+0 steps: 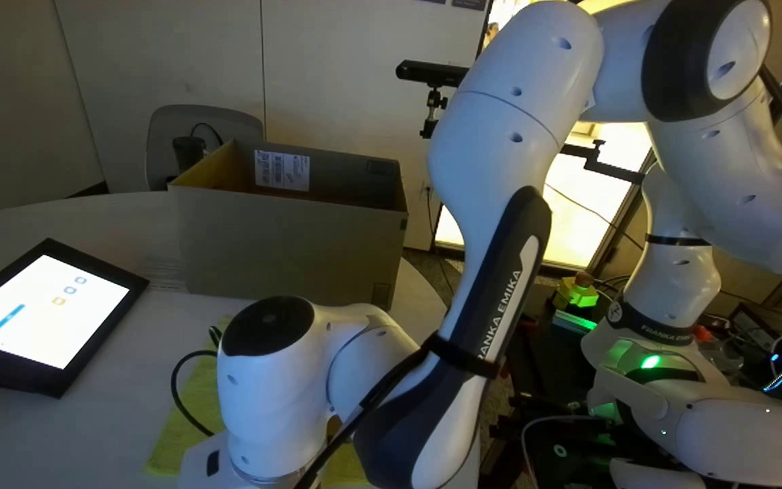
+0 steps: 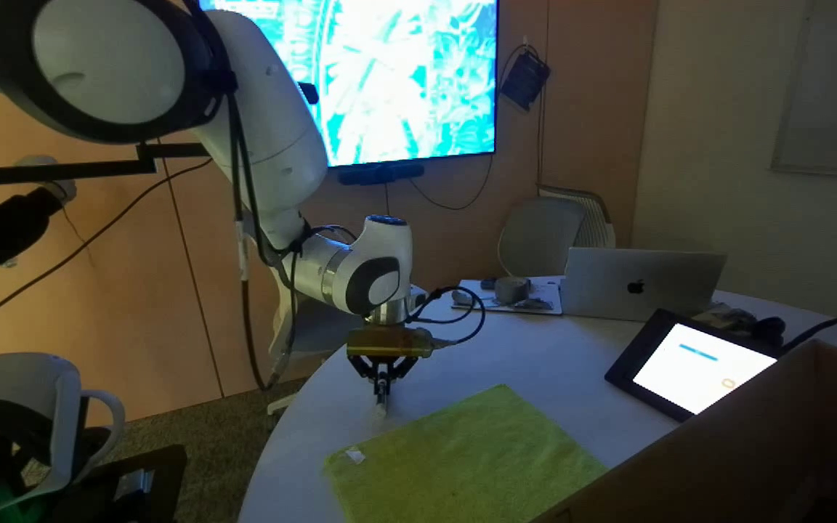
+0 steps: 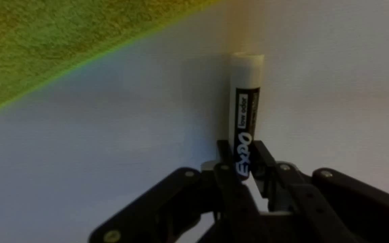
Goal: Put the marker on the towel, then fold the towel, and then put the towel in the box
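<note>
The marker (image 3: 247,101) is a white Expo pen with a black label. In the wrist view my gripper (image 3: 241,152) has both fingertips against its sides, shut on one end. In an exterior view the gripper (image 2: 382,385) is beyond the towel's far edge, and the marker (image 2: 381,407) points down from it; I cannot tell if it touches the table. The yellow-green towel (image 2: 462,465) lies flat, spread open, and also shows in the wrist view (image 3: 46,44) and partly behind the arm (image 1: 194,407). The brown cardboard box (image 1: 289,244) stands open on the table, also here (image 2: 738,443).
A dark-framed tablet (image 1: 45,312) stands beside the box, also visible here (image 2: 702,370). A silver laptop (image 2: 640,285) and a board with a tape roll (image 2: 511,290) are at the far table side. The round table's edge (image 2: 284,428) runs near the gripper.
</note>
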You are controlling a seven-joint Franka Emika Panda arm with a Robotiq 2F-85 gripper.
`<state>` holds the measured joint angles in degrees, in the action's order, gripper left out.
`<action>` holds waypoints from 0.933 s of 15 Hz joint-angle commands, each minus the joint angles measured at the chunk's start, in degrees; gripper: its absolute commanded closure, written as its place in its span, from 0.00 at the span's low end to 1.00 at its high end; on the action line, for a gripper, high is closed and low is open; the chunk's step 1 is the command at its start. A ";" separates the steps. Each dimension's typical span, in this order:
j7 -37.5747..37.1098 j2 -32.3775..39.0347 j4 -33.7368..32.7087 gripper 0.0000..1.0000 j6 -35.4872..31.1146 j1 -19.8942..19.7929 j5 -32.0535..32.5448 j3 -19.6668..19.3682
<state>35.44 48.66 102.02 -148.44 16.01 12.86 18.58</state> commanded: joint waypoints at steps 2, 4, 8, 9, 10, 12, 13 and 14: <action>-5.05 -5.86 6.25 0.95 -1.43 0.29 0.24 0.14; -7.80 -8.24 7.67 0.96 -1.28 -0.26 -0.71 0.69; -14.84 -13.05 9.97 0.96 -1.55 -0.76 -2.08 -0.66; -17.05 -14.19 10.64 0.96 -1.95 -0.88 -2.32 -1.52; -19.21 -15.24 11.15 0.96 -2.37 -1.03 -2.60 -2.36; -22.90 -16.75 12.82 0.95 -3.68 -1.52 -2.86 -4.38; -24.68 -17.39 13.70 0.95 -4.75 -1.77 -2.92 -5.52; -26.63 -17.66 14.52 0.95 -5.75 -1.83 -3.00 -6.84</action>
<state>13.83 34.24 111.95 -150.26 14.71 11.00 14.41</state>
